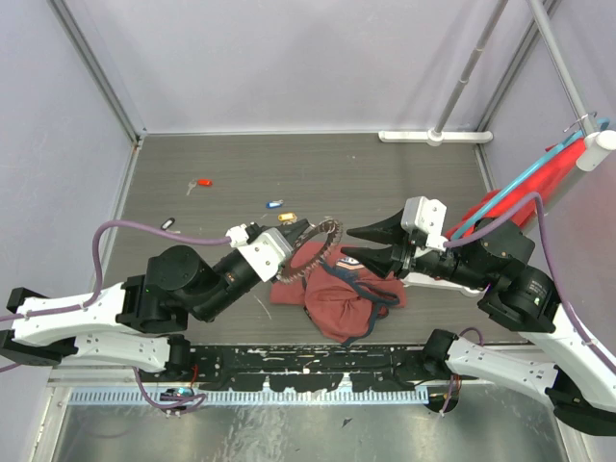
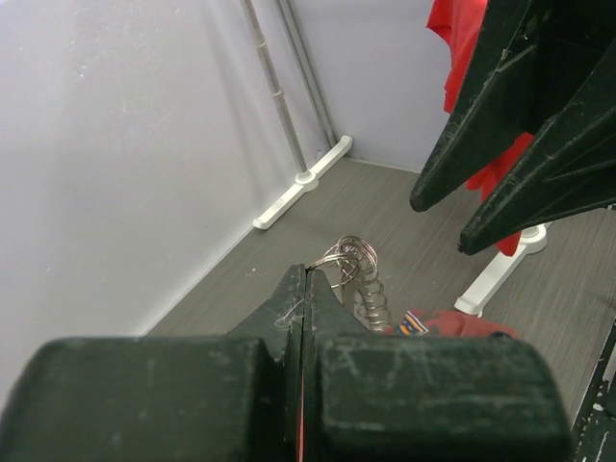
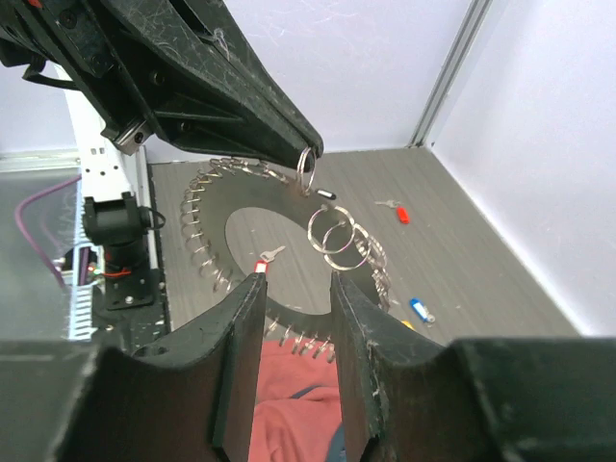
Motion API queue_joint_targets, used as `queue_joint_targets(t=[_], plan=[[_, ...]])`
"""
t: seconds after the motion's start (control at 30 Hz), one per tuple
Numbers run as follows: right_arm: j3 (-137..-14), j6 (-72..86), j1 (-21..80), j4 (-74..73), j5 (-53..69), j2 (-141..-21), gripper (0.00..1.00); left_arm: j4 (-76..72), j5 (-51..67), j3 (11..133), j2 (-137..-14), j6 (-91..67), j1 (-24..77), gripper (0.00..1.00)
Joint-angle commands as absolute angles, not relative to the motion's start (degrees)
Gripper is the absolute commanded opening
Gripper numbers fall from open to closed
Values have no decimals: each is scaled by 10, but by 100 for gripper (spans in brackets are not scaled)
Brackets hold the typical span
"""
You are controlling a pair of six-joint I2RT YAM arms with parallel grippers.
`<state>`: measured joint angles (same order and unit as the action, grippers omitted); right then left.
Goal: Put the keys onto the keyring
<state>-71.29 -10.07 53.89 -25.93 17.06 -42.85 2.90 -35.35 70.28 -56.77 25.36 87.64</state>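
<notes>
Grey tabletop [image 1: 289,164]: keyring [image 1: 327,237] hangs from L hand's [image 1: 304,232] pinch, facing R hand [image 1: 346,243].

Robot lab test cell. Closed in on three sides by plain pale-lilac panels [image 1: 289,58] w/ bare metal posts [image 1: 96,69] at the corners. Grey wood-grain tabletop [image 1: 289,159] as work surface. Black-and-white L arm [image 1: 183,279] & R arm [image 1: 520,284] mounted at near edge, next to black slotted rail [image 1: 308,361]. Purple cables [image 1: 135,223] looped along both arms.
</notes>
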Motion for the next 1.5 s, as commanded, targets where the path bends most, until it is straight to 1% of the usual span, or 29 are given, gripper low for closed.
queue_joint_targets(t=[0.0,0.2,0.4,0.7,0.83,0.9,1.0,1.03,1.2,1.23,1.3,1.37,1.4,1.47], plan=[[-705,-165,538,-180,182,-437,39,17,-348,726,-564,226,874,0],[-677,-182,538,-117,204,-438,39,23,-356,729,-572,218,873,0],[-691,-181,538,-115,221,-457,38,25,-366,734,-581,218,873,0],[-707,-176,538,-123,204,-481,30,27,-368,738,-584,220,874,0],[-713,-172,538,-129,203,-487,22,29,-369,738,-584,220,873,0],[-716,-169,538,-133,200,-488,16,31,-370,738,-586,220,874,0],[-722,-166,538,-141,188,-486,2,33,-370,738,-585,220,873,0],[-726,-163,538,-146,183,-487,1,33,-370,737,-584,219,873,0],[-734,-128,538,-208,77,-484,1,47,-393,731,-579,205,870,0],[-727,-116,538,-221,45,-482,3,53,-400,728,-576,196,866,0],[-711,-90,538,-250,-16,-477,7,76,-410,716,-568,159,847,4],[-699,-68,538,-281,-46,-479,11,116,-387,706,-556,100,808,11],[-697,-55,538,-298,-45,-485,18,138,-366,702,-551,68,778,16],[-695,-28,538,-327,-30,-499,24,174,-321,690,-543,6,718,24]])
